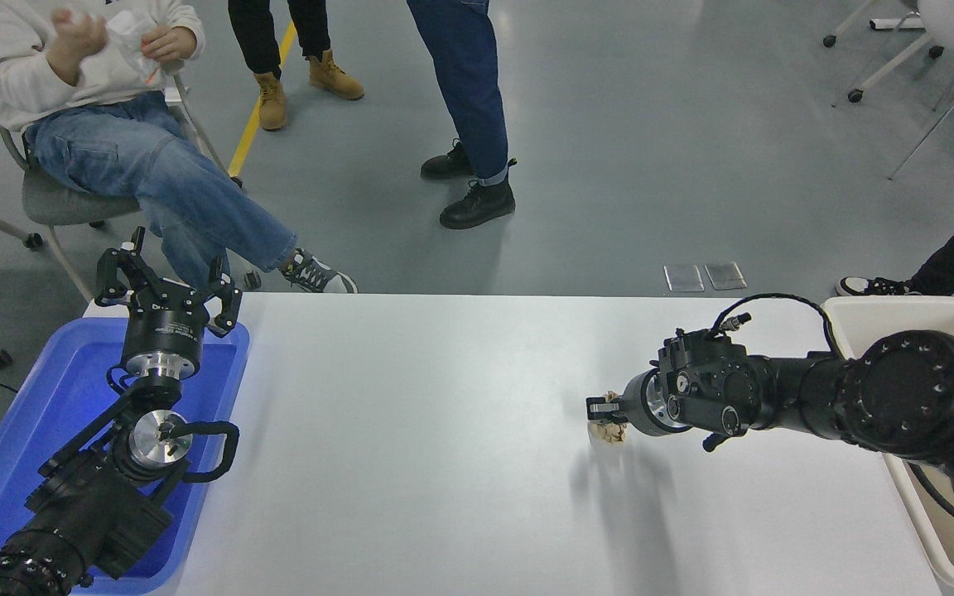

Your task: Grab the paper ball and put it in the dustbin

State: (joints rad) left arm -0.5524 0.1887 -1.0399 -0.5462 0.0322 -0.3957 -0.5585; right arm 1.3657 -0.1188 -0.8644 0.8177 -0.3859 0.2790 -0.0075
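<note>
Right gripper is low over the white table, right of centre, with the paper ball pinched between its fingers. Only a tan sliver shows below and beside the fingertips, the rest is hidden by the gripper body, so I read it as closed on the ball rather than hovering over it. Whether the ball rests on the table or is just clear of it, can't tell; its shadow sits close underneath.

Right arm comes down steeply from the right edge, wrist pointing mostly down. That makes sense: the dustbin sits off the table's right end, right by the arm's shoulder side, so a reach from that side keeps the carry short (basically retract and swing back).

My read: grasp made, lift in hand, roughly halfway through. Next move needs height first, since the bin's thick rim is above table level and the arm's own elbow overlaps the opening. Risk: crumpled paper is light and springy, a shallow pinch could let it pop out mid-swing.

Left gripper parked over the blue tray at lower left, fingers spread wide, holding nothing.

People beyond the far edge, well apart from the work.
</note>
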